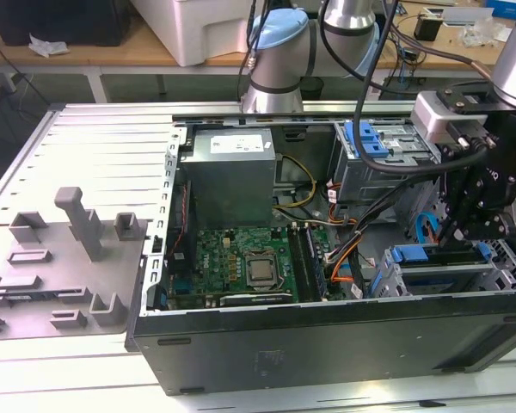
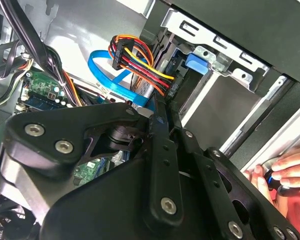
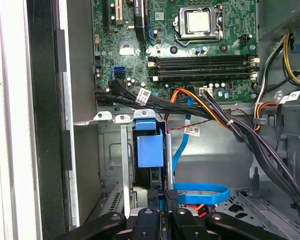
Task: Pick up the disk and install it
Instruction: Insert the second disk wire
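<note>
1. The computer case (image 1: 327,344) lies open, and the drive cage (image 3: 110,150) sits in one corner of it.
2. The gripper (image 3: 162,210) hangs directly over the cage, its fingers drawn nearly together and apparently pinching the disk's edge.
3. The disk (image 3: 150,147) stands edge-on inside the cage, with its blue caddy between the cage rails.
4. The blue data cable (image 3: 200,192) loops just beside the cage. Judging by this, the push should run straight along the rails and keep clear of that loop.
</note>
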You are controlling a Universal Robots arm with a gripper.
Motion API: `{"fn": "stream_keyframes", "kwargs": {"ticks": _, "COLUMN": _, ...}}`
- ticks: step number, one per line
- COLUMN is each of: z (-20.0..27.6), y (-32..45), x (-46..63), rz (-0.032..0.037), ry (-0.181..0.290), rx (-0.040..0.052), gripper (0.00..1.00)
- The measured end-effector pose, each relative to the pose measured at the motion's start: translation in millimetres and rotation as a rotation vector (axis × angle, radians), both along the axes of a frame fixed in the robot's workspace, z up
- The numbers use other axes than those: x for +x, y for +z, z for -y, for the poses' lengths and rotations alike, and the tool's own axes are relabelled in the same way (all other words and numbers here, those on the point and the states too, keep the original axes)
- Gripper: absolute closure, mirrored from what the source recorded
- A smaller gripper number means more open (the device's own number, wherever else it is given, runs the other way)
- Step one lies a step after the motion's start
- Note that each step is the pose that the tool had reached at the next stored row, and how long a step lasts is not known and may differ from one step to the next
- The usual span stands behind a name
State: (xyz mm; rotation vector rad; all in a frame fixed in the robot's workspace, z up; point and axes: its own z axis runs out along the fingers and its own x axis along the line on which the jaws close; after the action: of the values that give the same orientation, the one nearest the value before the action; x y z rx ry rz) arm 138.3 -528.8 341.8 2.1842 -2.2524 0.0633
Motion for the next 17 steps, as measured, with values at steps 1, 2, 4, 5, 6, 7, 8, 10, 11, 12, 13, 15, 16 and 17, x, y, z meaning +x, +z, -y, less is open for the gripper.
{"fn": "stream_keyframes", "kwargs": {"ticks": 1, "z": 0.0, "y": -0.2, "x": 0.0, "rz": 0.0000, "ry": 0.000, "rx": -0.0001, "gripper": 0.84}}
{"fn": "stream_keyframes", "kwargs": {"ticks": 2, "z": 0.0, "y": -0.4, "x": 0.0, "rz": 0.0000, "ry": 0.000, "rx": 0.0001, "gripper": 0.84}}
{"fn": "stream_keyframes", "kwargs": {"ticks": 4, "z": 0.0, "y": -0.8, "x": 0.0, "rz": -0.0001, "ry": 0.000, "rx": 0.0000, "gripper": 0.84}}
{"fn": "stream_keyframes", "kwargs": {"ticks": 5, "z": 0.0, "y": -0.9, "x": 0.0, "rz": 0.0000, "ry": 0.000, "rx": -0.0001, "gripper": 0.84}}
{"fn": "stream_keyframes", "kwargs": {"ticks": 6, "z": 0.0, "y": -1.2, "x": 0.0, "rz": 0.0000, "ry": 0.000, "rx": -0.0002, "gripper": 0.84}}
{"fn": "stream_keyframes", "kwargs": {"ticks": 7, "z": 0.0, "y": -1.4, "x": 0.0, "rz": -0.0001, "ry": 0.000, "rx": -0.0002, "gripper": 0.84}}
{"fn": "stream_keyframes", "kwargs": {"ticks": 8, "z": 0.0, "y": -1.6, "x": 0.0, "rz": -0.0001, "ry": 0.000, "rx": 0.0000, "gripper": 0.84}}
{"fn": "stream_keyframes", "kwargs": {"ticks": 10, "z": 0.0, "y": -2.0, "x": 0.0, "rz": 0.0000, "ry": 0.000, "rx": -0.0001, "gripper": 0.84}}
{"fn": "stream_keyframes", "kwargs": {"ticks": 11, "z": 0.0, "y": -2.3, "x": 0.0, "rz": -0.0001, "ry": 0.000, "rx": -0.0002, "gripper": 0.84}}
{"fn": "stream_keyframes", "kwargs": {"ticks": 12, "z": 0.0, "y": -2.6, "x": 0.0, "rz": -0.0001, "ry": 0.000, "rx": -0.0002, "gripper": 0.84}}
{"fn": "stream_keyframes", "kwargs": {"ticks": 13, "z": 0.0, "y": -2.8, "x": 0.0, "rz": -0.0001, "ry": 0.000, "rx": -0.0002, "gripper": 0.84}}
{"fn": "stream_keyframes", "kwargs": {"ticks": 15, "z": 0.0, "y": -3.4, "x": 0.0, "rz": -0.0001, "ry": 0.000, "rx": -0.0002, "gripper": 0.84}}
{"fn": "stream_keyframes", "kwargs": {"ticks": 16, "z": 0.0, "y": -3.8, "x": 0.0, "rz": 0.0000, "ry": 0.000, "rx": -0.0002, "gripper": 0.84}}
{"fn": "stream_keyframes", "kwargs": {"ticks": 17, "z": 0.0, "y": -4.0, "x": 0.0, "rz": -0.0001, "ry": 0.000, "rx": -0.0002, "gripper": 0.84}}
